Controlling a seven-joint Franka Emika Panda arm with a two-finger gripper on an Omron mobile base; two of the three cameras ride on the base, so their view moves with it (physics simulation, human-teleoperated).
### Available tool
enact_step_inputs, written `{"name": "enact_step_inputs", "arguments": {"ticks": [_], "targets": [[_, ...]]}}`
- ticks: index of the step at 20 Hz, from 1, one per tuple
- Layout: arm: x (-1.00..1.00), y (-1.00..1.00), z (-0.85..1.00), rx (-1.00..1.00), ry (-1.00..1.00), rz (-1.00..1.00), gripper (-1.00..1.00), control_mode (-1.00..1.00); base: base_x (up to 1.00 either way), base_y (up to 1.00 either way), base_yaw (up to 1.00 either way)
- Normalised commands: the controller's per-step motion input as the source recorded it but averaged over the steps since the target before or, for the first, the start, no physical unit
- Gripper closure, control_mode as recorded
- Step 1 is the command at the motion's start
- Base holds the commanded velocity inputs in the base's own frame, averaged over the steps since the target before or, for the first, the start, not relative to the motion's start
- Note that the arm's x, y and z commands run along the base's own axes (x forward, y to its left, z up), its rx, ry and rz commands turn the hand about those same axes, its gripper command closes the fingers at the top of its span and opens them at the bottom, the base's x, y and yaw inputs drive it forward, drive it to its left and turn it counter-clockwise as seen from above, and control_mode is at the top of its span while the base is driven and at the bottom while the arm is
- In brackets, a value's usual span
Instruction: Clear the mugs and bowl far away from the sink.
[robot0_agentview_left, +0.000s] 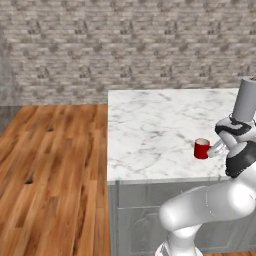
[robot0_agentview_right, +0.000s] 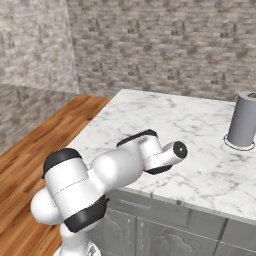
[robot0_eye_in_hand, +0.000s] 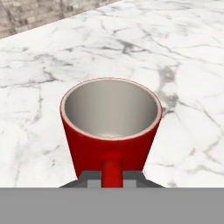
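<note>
Red mug (robot0_eye_in_hand: 110, 124) stands upright on the white marble counter (robot0_agentview_left: 150, 130), close to the counter's front edge and well in from its left edge, where the marble ends above the grey cabinet fronts (robot0_agentview_left: 135, 220). In the hand view the mug shows a pale grey inside, empty as far as can be seen, and its handle points straight back toward the camera. The gripper (robot0_eye_in_hand: 112, 178) is closed narrowly on that handle: the two dark fingertips (robot0_eye_in_hand: 89, 178) sit tight against either side of the red strip, with the mug body just beyond them. From the left base view the gripper (robot0_agentview_left: 214, 149) reaches in slanting downward from the right, meeting the mug (robot0_agentview_left: 201, 148) on its right side, and the mug's base looks to be resting on the marble, though whether it is touching or just lifted cannot be told.

A tall grey canister (robot0_agentview_right: 243, 120) stands upright farther back on the counter, toward its right side, well apart from the mug. In the right base view the arm's white body hides the mug and the hand. Beyond the counter's left edge lies a wooden floor (robot0_agentview_left: 50, 165), and a grey brick wall (robot0_agentview_left: 125, 45) runs behind the counter's far edge.
</note>
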Motion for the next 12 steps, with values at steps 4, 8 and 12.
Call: {"name": "enact_step_inputs", "arguments": {"ticks": [4,8,12], "targets": [[0.0,0.0,0.0,0.0,0.0,0.0,-1.0,-1.0,0.0,0.0,0.0],[0.0,0.0,0.0,0.0,0.0,0.0,-1.0,-1.0,0.0,0.0,0.0],[0.0,0.0,0.0,0.0,0.0,0.0,-1.0,-1.0,0.0,0.0,0.0]]}}
